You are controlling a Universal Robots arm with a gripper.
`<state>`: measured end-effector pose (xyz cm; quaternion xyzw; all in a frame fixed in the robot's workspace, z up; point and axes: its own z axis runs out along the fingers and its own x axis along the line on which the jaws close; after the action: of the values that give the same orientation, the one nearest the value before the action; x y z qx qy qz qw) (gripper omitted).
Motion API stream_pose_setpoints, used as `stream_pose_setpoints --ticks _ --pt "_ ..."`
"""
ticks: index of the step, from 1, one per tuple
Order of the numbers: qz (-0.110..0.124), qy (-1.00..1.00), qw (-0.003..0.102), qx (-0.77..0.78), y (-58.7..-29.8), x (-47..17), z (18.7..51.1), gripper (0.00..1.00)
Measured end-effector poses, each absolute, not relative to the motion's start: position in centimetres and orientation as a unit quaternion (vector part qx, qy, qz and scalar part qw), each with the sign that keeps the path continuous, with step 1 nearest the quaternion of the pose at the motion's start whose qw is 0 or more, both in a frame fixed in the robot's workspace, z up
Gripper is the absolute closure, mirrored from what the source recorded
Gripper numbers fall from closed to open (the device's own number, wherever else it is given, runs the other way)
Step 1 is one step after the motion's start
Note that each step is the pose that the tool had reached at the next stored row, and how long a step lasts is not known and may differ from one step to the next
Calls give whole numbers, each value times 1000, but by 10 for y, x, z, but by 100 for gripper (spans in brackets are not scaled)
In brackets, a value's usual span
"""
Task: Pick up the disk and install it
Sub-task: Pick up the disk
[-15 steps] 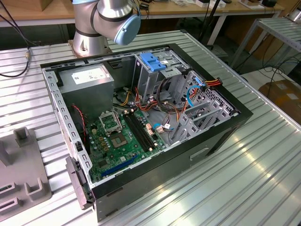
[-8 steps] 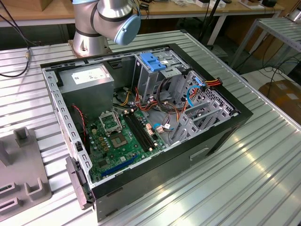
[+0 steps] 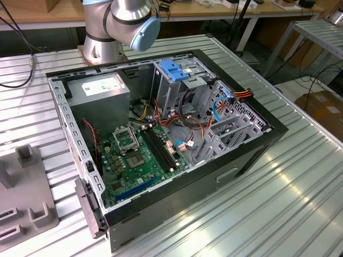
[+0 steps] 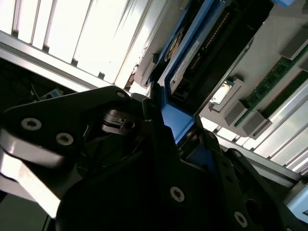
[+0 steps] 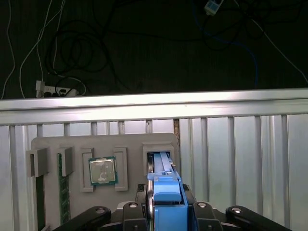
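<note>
**My gripper (image 5: 166,211) pinches the disk (image 5: 161,162) by its blue rail (image 5: 167,191).**
Just beyond my grip it stands edgewise in a slot of the grey fixture tray (image 5: 53,144), a processor chip (image 5: 102,171) alongside.

Ribbed metal table (image 3: 278,209), open computer case (image 3: 244,163), grey fixture (image 3: 27,211)

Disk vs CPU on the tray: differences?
The disk stands on edge in its slot, gripper straddling it; the CPU lies flat in its pocket, untouched. The disk has blue rails; the CPU a green rim and silver lid. Both sit in the grey tray.
</note>
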<state>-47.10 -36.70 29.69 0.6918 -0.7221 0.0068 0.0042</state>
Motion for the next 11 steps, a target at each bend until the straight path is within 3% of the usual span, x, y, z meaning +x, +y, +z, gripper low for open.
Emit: stream_pose_setpoints --ticks 11 --pt "7 -722 4 692 -367 -471 297 63"
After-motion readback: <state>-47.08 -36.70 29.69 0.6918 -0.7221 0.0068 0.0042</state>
